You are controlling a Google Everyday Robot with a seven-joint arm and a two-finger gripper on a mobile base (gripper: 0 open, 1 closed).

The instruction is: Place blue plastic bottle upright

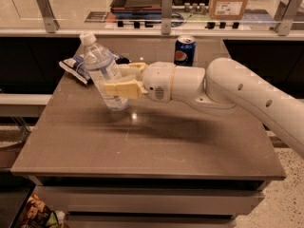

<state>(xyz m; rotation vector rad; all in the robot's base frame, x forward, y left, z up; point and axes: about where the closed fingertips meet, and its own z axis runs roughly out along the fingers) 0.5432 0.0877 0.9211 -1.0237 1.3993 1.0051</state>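
The blue plastic bottle [103, 70] is clear pale blue with a white cap at its top left. It leans clearly left, not yet upright, with its base just above or at the table [142, 141]. My gripper [114, 79] reaches in from the right and is shut on the bottle's middle, with one cream finger [122, 88] in front and the other behind it.
A dark blue Pepsi can [184, 51] stands at the table's back edge. A flat blue-and-white snack bag [76, 66] lies at the back left behind the bottle. A railing and counter run behind the table.
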